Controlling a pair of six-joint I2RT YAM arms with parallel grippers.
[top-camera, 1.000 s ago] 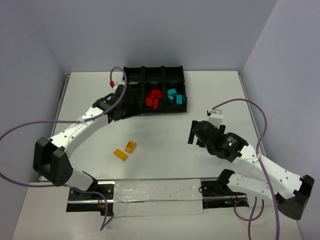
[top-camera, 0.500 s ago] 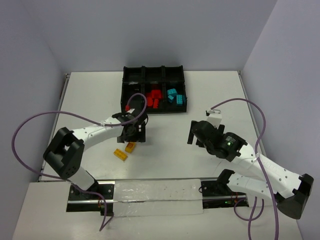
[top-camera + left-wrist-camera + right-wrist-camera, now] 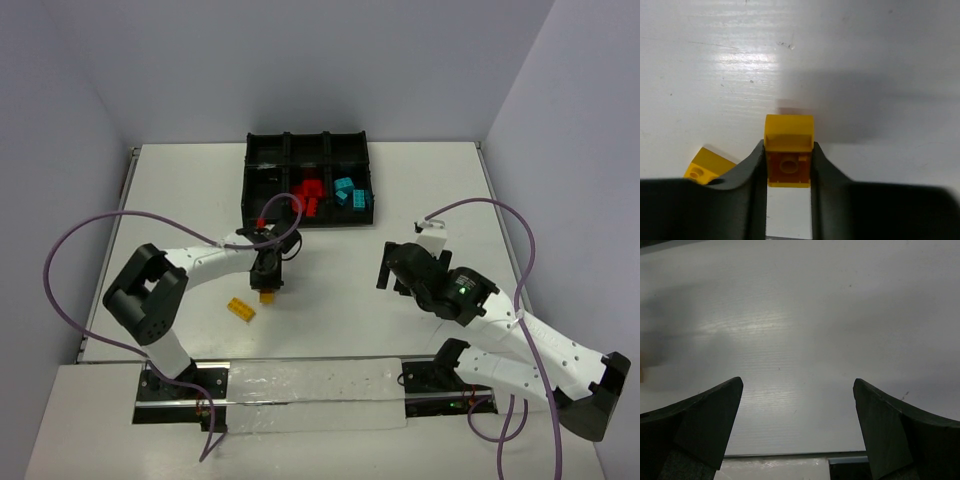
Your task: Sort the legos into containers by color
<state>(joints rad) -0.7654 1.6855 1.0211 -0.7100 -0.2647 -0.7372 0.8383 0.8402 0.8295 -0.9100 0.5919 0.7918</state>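
My left gripper (image 3: 788, 152) is shut on a yellow lego (image 3: 788, 150), its fingers pressed against both sides of the brick just above the table; from the top view the same lego (image 3: 267, 296) peeks out under the gripper (image 3: 268, 285). A second yellow lego (image 3: 240, 309) (image 3: 707, 166) lies just to its left. The black divided tray (image 3: 308, 146) stands at the back, with red legos (image 3: 307, 196) in the front middle container and cyan legos (image 3: 347, 193) in the front right one. My right gripper (image 3: 384, 268) (image 3: 798, 385) hangs open over bare table at the right.
White table (image 3: 330, 260) with side walls left and right. A purple cable (image 3: 90, 235) loops out to the left of the left arm. A clear plastic strip (image 3: 315, 390) lies along the near edge between the arm bases.
My left arm swung back from the tray to the two yellow legos, came down over the right one and shut on it. The right arm stayed still.
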